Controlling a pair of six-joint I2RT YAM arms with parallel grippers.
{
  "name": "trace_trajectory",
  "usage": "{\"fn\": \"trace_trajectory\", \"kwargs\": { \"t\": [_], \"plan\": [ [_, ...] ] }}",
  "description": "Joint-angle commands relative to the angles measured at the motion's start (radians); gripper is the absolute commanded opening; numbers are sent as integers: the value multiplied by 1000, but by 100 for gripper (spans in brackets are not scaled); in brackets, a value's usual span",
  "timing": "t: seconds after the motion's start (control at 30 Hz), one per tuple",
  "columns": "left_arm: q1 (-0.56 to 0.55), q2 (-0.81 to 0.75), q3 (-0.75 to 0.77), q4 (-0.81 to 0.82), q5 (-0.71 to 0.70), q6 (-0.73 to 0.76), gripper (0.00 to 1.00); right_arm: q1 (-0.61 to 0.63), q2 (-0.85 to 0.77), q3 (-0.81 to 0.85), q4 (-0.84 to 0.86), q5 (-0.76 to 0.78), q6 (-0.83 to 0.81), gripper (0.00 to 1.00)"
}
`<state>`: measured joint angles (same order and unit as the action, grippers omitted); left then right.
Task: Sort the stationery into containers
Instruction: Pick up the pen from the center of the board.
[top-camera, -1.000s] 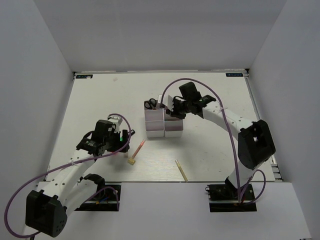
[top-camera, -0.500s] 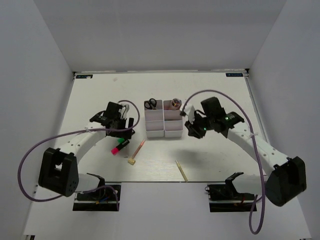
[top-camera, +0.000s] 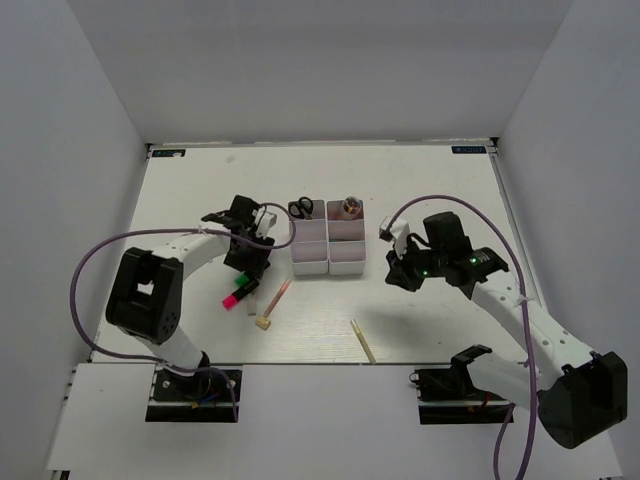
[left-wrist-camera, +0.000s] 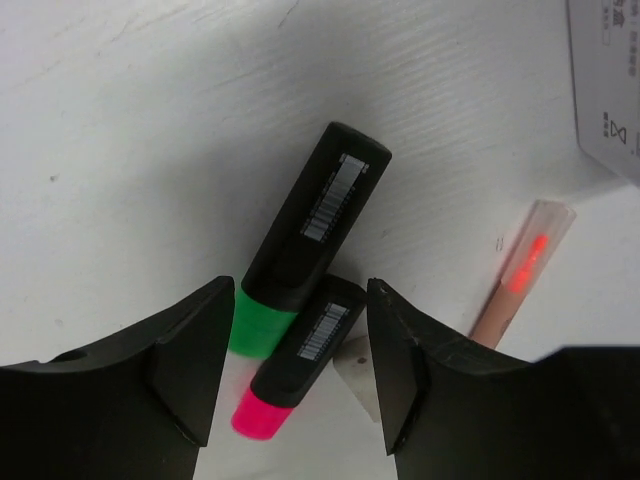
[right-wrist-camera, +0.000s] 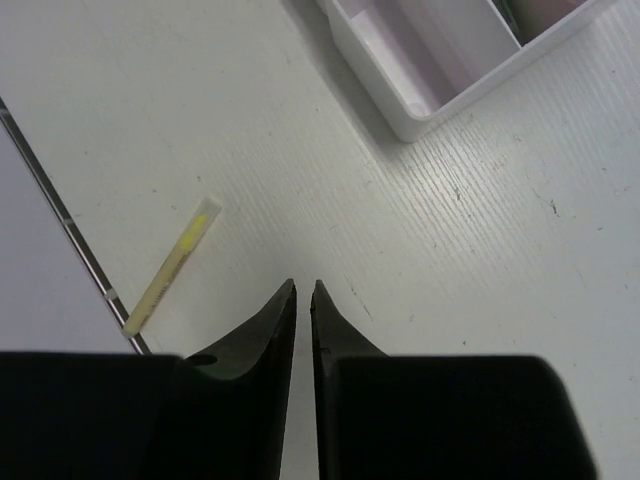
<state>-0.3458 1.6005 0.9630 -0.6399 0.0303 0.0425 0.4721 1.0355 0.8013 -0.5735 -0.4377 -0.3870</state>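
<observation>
The top view is partly hiding the green marker (left-wrist-camera: 297, 255): the left gripper (top-camera: 250, 270) is sitting right over it, so only the wrist cam is showing all of it, lying alongside & touching the magenta marker (top-camera: 238, 293). That cam is cutting off the pink pencil (left-wrist-camera: 520, 270) at its lower end & catching just a corner of the bins (top-camera: 328, 262). The back-right bin is holding a pinkish round-topped item (top-camera: 350, 206) that's hard to read. The scissors (top-camera: 300, 209) are poking out of the back-left one. Middle & front bins: can't tell what's inside.

The table (top-camera: 450, 190) is showing plain white w/ fine grain, w/ white walls (top-camera: 70, 150) closing it in on 3 sides.

The left gripper's fingers (left-wrist-camera: 190, 350) are standing apart, straddling both markers, not visibly clamping either. Can't tell if the tips are touching the table. It's working just left of the bins, mid-table.

The right gripper (top-camera: 397, 275) is hanging just right of the bins, fingers (right-wrist-camera: 283, 320) almost together w/ a thin slit & nothing btwn.

The tan pencil (top-camera: 363, 341) is lying close to the near edge, well apart from both grippers. The pink pencil is slanting off the bins' front-left corner, w/ the small tan piece (top-camera: 264, 322) lying just beside its near tip.
</observation>
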Motion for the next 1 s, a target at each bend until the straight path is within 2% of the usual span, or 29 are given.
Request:
{"fn": "trace_trajectory", "kwargs": {
  "t": [0.0,0.3,0.37,0.43,0.57,0.6,0.67,0.7,0.77,0.83,0.9,0.97],
  "plan": [
    [1,32,75,-7,33,46,66,-26,-20,-20,41,-38,27,14],
    [10,145,151,-46,36,76,59,-69,-45,-36,50,-81,42,14],
    [10,157,141,-47,34,76,52,-81,-48,-39,55,-82,43,14],
    [10,160,131,-43,34,76,49,-89,-52,-39,54,-85,46,14],
    [8,176,112,-46,26,73,49,-98,-58,-40,57,-101,54,14],
    [10,180,103,-46,20,69,38,-104,-60,-40,57,-104,54,14],
    [19,180,97,-44,19,60,25,-107,-64,-43,57,-108,54,14],
    [27,174,97,-43,17,48,14,-115,-66,-45,58,-110,54,14],
    [42,138,92,-37,4,21,12,-118,-65,-48,57,-118,57,14],
    [65,110,92,-33,-15,-21,4,-122,-66,-47,57,-124,57,14],
    [99,35,89,-6,-26,-35,4,-124,-65,-48,58,-127,57,14],
    [117,-54,68,34,-50,-110,3,-127,-63,-51,60,-128,57,14]
  ]
}}
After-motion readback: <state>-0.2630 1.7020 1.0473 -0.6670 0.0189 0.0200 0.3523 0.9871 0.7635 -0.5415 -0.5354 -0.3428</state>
